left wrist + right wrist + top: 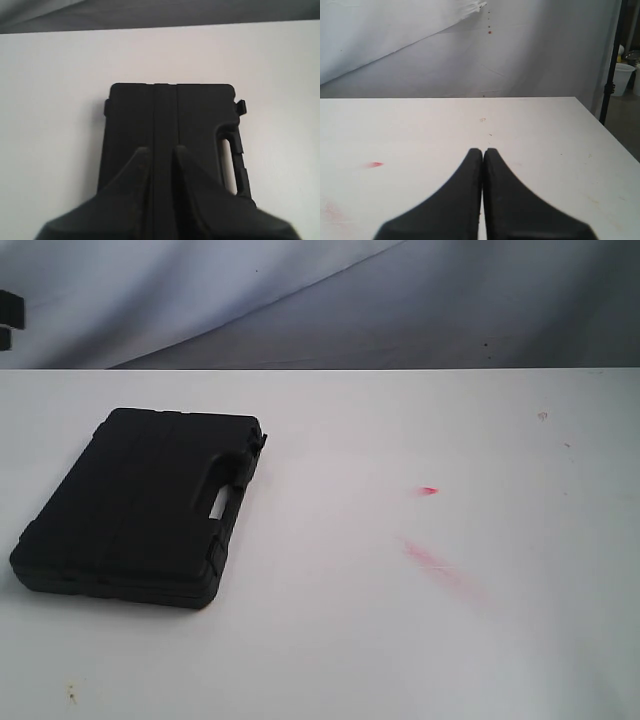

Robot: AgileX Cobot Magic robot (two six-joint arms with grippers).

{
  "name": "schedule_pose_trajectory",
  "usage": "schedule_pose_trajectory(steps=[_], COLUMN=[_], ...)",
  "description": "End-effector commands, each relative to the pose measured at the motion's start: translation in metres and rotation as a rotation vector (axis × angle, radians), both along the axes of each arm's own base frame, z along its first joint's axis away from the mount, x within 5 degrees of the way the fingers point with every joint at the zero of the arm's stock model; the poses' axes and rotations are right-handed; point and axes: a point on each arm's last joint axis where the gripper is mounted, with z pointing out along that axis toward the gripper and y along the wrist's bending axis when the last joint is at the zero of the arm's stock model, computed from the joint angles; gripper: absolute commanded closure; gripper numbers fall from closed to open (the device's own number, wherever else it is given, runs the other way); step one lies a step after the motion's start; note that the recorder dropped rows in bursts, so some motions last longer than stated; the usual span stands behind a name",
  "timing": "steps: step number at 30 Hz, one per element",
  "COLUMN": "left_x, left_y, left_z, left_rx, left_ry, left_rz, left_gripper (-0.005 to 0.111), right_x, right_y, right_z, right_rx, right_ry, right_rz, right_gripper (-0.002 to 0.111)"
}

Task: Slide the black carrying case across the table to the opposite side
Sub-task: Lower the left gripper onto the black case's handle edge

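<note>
Carrying case [140,505], black hard moulded plastic, is lying flat at nine o'clock on the white tabletop [400,640]. Left gripper [161,155] is facing it, jaws slightly spread, empty; right gripper [483,155] jaws pressing together. Looking rigid, light, slidey: pushing its nine-o'clock edge is looking best.

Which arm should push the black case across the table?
Left. The left gripper, jaws slightly apart, faces the black case. The right gripper is shut over the table, no case in view.

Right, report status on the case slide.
Left gripper part open, off the black case. Right gripper shut, empty. Case flat at table left. Only pink smears ahead.
</note>
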Motion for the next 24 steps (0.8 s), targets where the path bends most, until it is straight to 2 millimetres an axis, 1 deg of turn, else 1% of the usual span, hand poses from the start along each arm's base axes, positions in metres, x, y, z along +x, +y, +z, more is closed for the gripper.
schedule_pose_trajectory(steps=[1,3,5,9,12,15,19,24], left_x=[0.020,0.029,0.037,0.056,0.061,0.064,0.075,0.078], left_y=[-0.023,-0.029,-0.031,-0.035,-0.037,-0.038,-0.041,-0.051], left_z=[-0.017,-0.021,-0.022,-0.013,-0.013,-0.022,-0.040,-0.050], left_rx=[0.011,0.023,0.038,0.052,0.070,0.089,0.091,0.108], left_ry=[0.073,0.144,0.211,0.295,0.399,0.514,0.565,0.591], left_rz=[-0.071,-0.090,-0.093,-0.098,-0.110,-0.119,-0.118,-0.147], left_gripper=[0.093,0.093,0.093,0.093,0.093,0.093,0.093,0.093], right_x=[0.000,0.000,0.000,0.000,0.000,0.000,0.000,0.000], right_y=[0.000,0.000,0.000,0.000,0.000,0.000,0.000,0.000], right_z=[-0.001,-0.001,-0.001,-0.001,-0.001,-0.001,-0.001,-0.001], right_rx=[0.009,0.009,0.009,0.009,0.009,0.009,0.009,0.009], right_ry=[0.004,0.004,0.004,0.004,0.004,0.004,0.004,0.004], right_rz=[-0.006,-0.006,-0.006,-0.006,-0.006,-0.006,-0.006,-0.006], right_gripper=[0.108,0.108,0.108,0.108,0.108,0.108,0.108,0.108])
